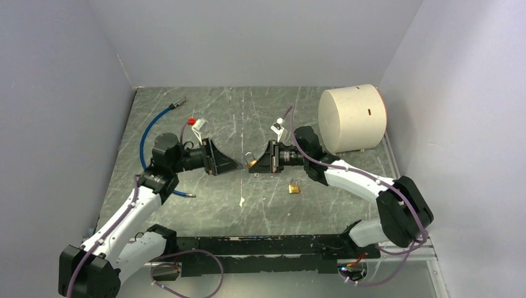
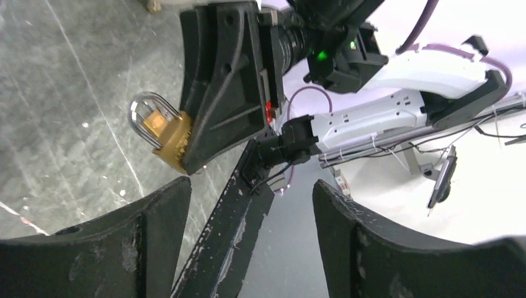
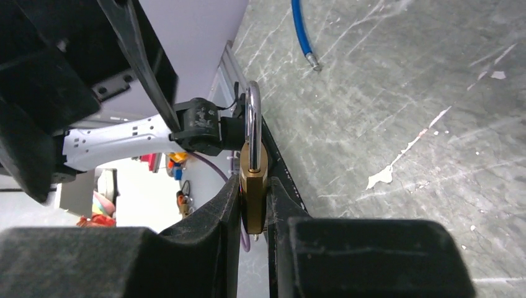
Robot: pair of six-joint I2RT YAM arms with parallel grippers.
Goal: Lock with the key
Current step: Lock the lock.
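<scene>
My right gripper [image 1: 257, 165] is shut on a brass padlock [image 1: 250, 162] with a steel shackle and holds it above the table, shackle pointing left. In the right wrist view the padlock [image 3: 254, 180] is pinched edge-on between the two fingers [image 3: 205, 223]. My left gripper [image 1: 234, 166] is open and empty, facing the padlock from the left with a small gap. In the left wrist view its jaws [image 2: 251, 186] stand wide apart, with the padlock [image 2: 164, 133] above and left of them. I cannot make out a key.
A second small brass padlock [image 1: 294, 187] lies on the table in front of the right arm. A large white cylinder [image 1: 352, 118] stands at the back right. A blue hose [image 1: 149, 133] curves along the left. A white scrap [image 1: 241, 201] lies near the middle.
</scene>
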